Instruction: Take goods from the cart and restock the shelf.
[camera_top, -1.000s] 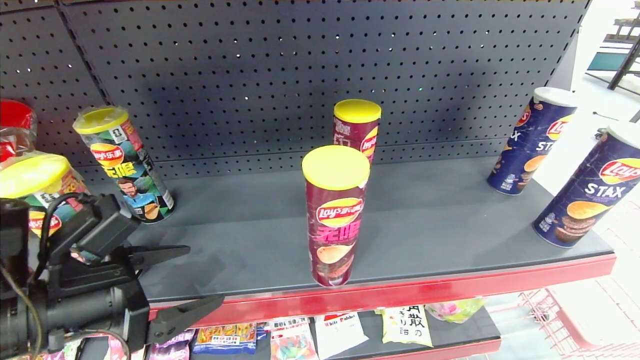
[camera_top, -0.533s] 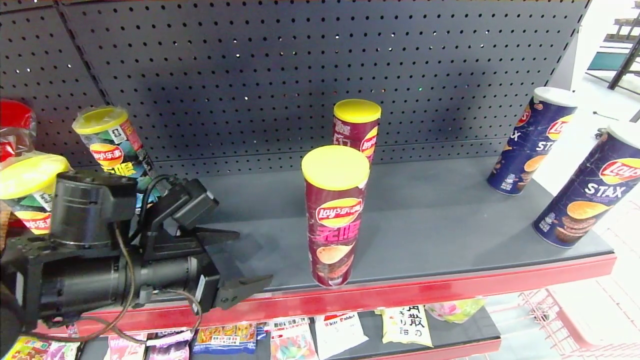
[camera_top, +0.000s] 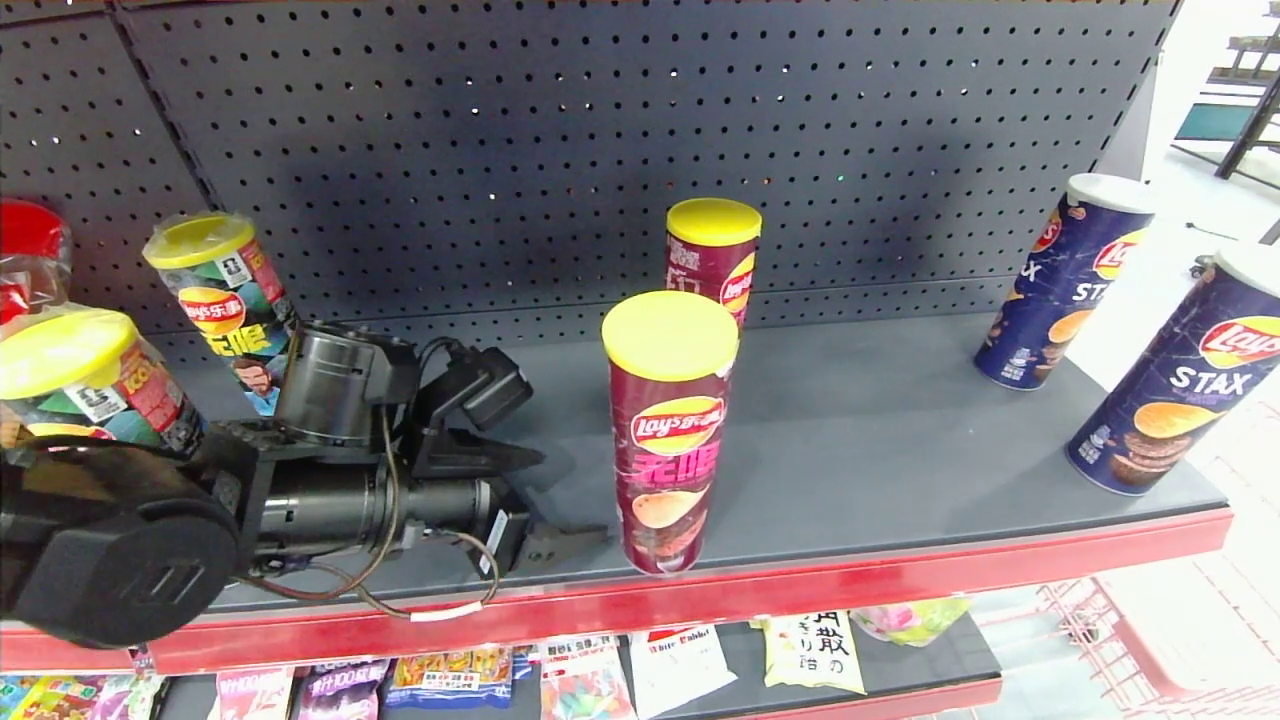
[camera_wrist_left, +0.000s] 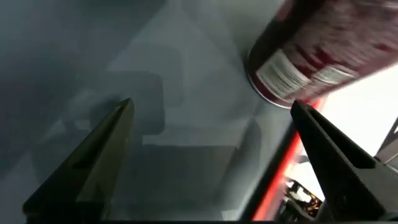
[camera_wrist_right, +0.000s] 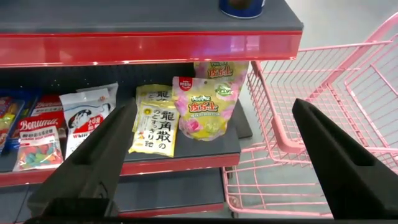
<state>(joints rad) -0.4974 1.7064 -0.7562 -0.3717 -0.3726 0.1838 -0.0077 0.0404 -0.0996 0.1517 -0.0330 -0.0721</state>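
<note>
A: What stands at the left of the head view?

B: Two cardboard tubes, the front green can (camera_top: 75, 385) and the back green can (camera_top: 225, 300). Both have yellow plastic lids and a red-and-yellow oval logo, and the back one also carries a drawn figure. They stand on the grey shelf (camera_top: 880, 440), which is backed by a black pegboard (camera_top: 600, 130).

A: And the left pincer?

B: The left pincer (camera_top: 570, 497) is at centre left, low over the shelf. Its black tapered fingers are spread with nothing between them, just beside the front maroon can (camera_top: 668, 440). The wrist view adds that can's round base (camera_wrist_left: 311, 62) and a white barcode patch on its side.

A: What is further right?

B: The back maroon can (camera_top: 712, 255) stands near the pegboard, also with a yellow lid. At the right edge are the back blue can (camera_top: 1060, 285) and the front blue can (camera_top: 1170, 385), with white lids and chips pictured on glossy labels.

A: What about the right pincer?

B: The right pincer (camera_wrist_right: 214, 104) is spread too and holds nothing. It faces the lower shelf under the red edge. A white bag (camera_wrist_right: 84, 118), a yellow bag (camera_wrist_right: 155, 127) with black characters and a pink bag (camera_wrist_right: 208, 106) lie there. The pink wire cart (camera_wrist_right: 323, 118) is at the right.
</note>
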